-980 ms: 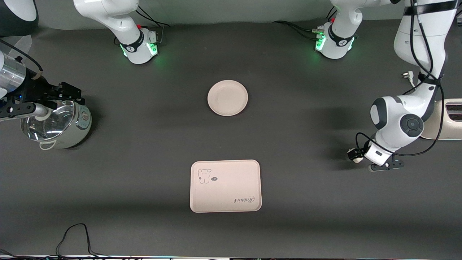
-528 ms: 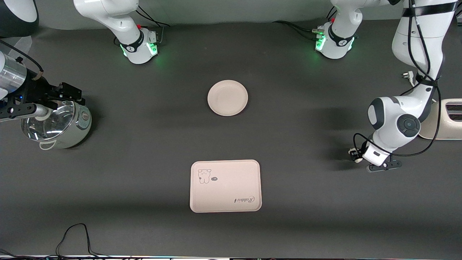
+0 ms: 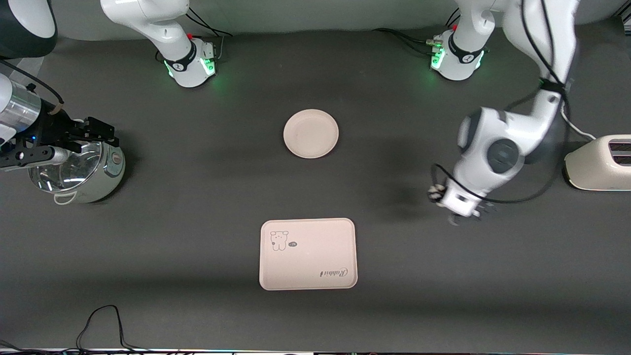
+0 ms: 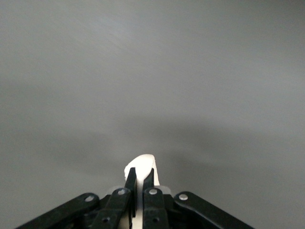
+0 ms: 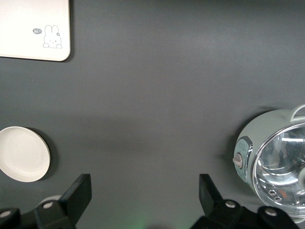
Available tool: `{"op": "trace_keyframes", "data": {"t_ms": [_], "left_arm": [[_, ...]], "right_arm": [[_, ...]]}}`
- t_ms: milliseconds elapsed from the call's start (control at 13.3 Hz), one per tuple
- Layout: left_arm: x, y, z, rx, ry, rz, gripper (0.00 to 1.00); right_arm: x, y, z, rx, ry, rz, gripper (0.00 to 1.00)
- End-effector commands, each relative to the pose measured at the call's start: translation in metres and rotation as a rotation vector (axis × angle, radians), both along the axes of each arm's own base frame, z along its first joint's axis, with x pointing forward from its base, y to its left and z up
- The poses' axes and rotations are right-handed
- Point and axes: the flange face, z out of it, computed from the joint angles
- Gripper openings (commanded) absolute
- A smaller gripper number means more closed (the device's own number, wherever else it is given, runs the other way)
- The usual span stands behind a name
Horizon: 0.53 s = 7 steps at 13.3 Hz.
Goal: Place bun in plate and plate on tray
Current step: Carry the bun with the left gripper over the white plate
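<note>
Left end effector [image 4: 139, 177] is now pressed together on the bun [image 4: 143, 164] and has been carried from the toaster [image 3: 599, 162] end toward the empty plate [image 3: 311, 133], while the right end effector [image 5: 143, 195] waits spread over the pot [image 3: 74, 170], the tray [image 3: 308, 254] untouched.

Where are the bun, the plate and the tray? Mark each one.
bun [image 4: 143, 164]: left wrist view, the white tip showing past the shut fingers.
plate [image 3: 311, 133]: front view, middle of the bare dish.
tray [image 3: 308, 254]: front view, plain middle of its surface.
</note>
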Motion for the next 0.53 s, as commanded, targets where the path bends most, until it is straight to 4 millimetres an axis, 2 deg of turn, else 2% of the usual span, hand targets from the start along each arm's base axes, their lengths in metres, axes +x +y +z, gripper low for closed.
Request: {"op": "trace_keyframes", "data": {"t_ms": [0, 75, 226, 452], "left_arm": [[-0.058, -0.125, 0.014, -0.014, 0.010, 0.118, 0.00], [-0.085, -0.167, 0.012, -0.026, 0.010, 0.137, 0.00], [-0.132, -0.234, 0.002, -0.036, 0.012, 0.145, 0.00], [-0.196, -0.294, -0.022, -0.039, 0.013, 0.105, 0.02]], "right_arm": [[0.002, 0.005, -0.002, -0.010, -0.005, -0.002, 1.00], [0.001, 0.006, -0.001, -0.010, -0.002, 0.000, 1.00], [0.002, 0.008, -0.005, -0.011, 0.003, 0.001, 1.00], [0.005, 0.017, -0.010, -0.013, 0.009, 0.010, 1.00]]}}
